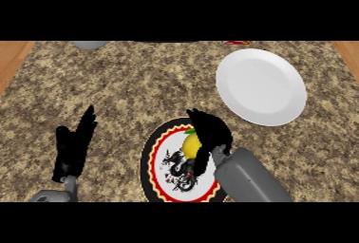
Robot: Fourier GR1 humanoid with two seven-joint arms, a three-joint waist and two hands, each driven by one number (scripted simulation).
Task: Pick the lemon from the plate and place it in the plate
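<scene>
A yellow lemon [191,144] lies on a patterned plate [160,163] with a black and red rim and a dragon figure, low in the middle of the head view. My right hand [208,132] is over the lemon with its fingers still open beside it, hiding only the right part of the fruit. A plain white plate [261,86] sits on the counter up and to the right, with nothing on it. My left hand [73,144] stands at the lower left, fingers straight and pointing up, holding nothing.
The speckled granite counter [119,85] has wooden strips at both far sides. A grey object [89,44] shows at the top edge on the left, and a small red item [237,42] at the top edge right of centre.
</scene>
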